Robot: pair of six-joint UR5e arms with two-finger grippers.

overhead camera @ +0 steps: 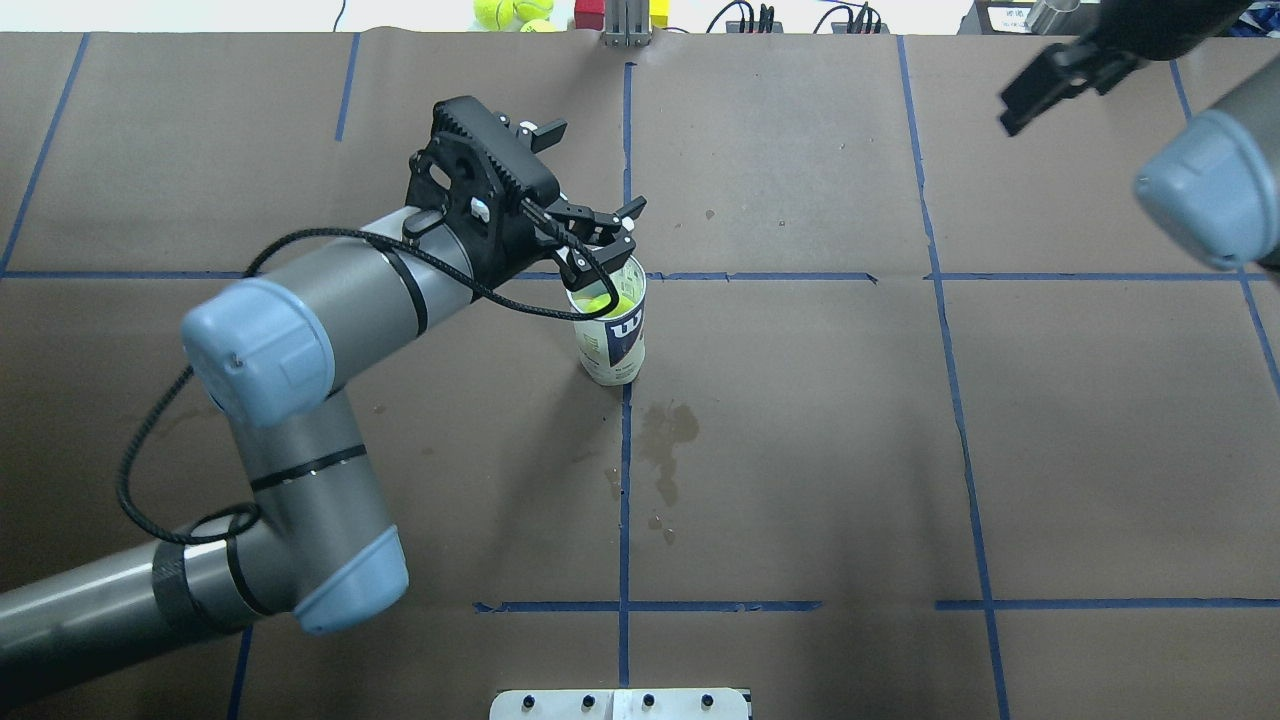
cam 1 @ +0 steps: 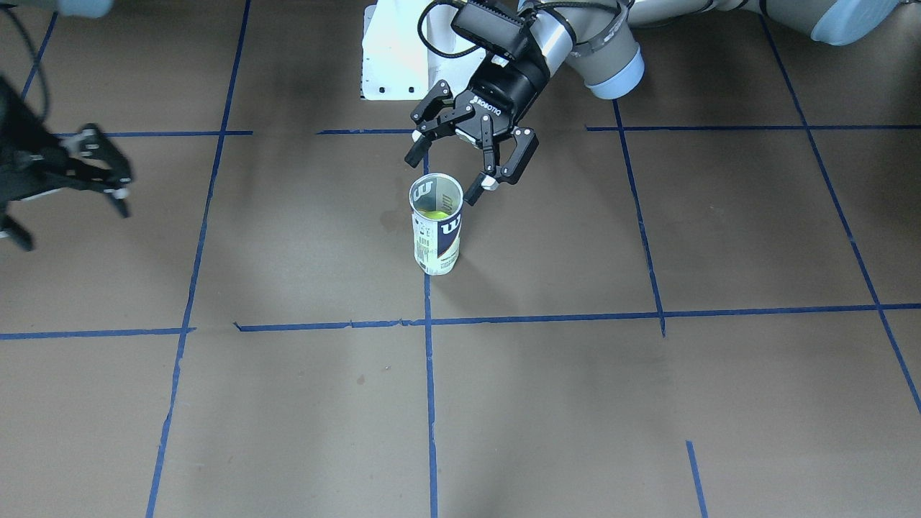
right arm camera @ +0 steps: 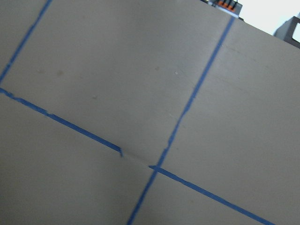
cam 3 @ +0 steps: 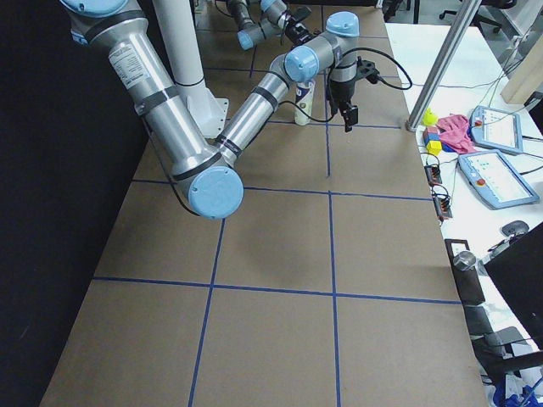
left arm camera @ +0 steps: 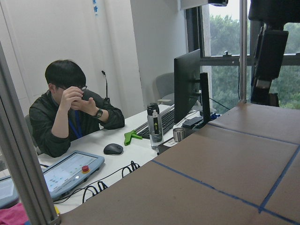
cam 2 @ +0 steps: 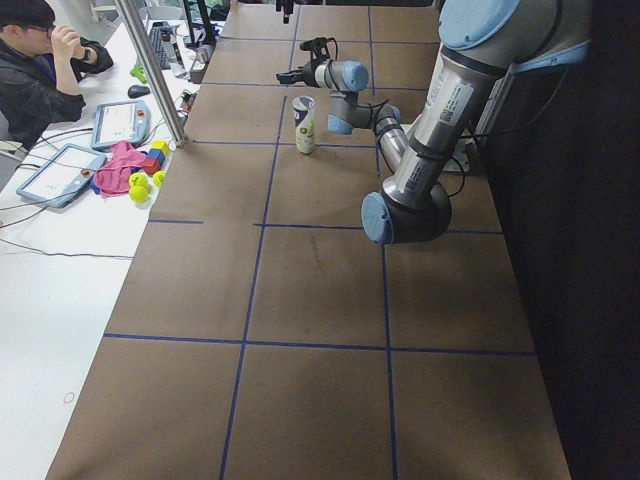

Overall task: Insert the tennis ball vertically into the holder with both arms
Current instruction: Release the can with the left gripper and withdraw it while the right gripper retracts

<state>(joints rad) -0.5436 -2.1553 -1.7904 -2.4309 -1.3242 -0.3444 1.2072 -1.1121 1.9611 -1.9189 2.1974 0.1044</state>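
The holder [cam 1: 437, 234] stands upright on the brown table near its middle, mouth up; it also shows in the overhead view [overhead camera: 615, 340]. A yellow-green tennis ball [cam 1: 434, 214] sits inside it, seen through the mouth [overhead camera: 606, 303]. My left gripper [cam 1: 444, 176] is open and empty, tilted down just above and behind the holder's rim, its fingers apart and not touching it [overhead camera: 605, 240]. My right gripper [cam 1: 101, 173] is open and empty, far off at the table's edge, well away from the holder [overhead camera: 1050, 85].
The white pedestal base [cam 1: 392, 50] stands at the robot's side of the table. Blue tape lines cross the table. Loose tennis balls [overhead camera: 505, 12] lie beyond the far edge. A dark stain [overhead camera: 670, 430] marks the paper near the holder. An operator [cam 2: 40, 70] sits at a side desk.
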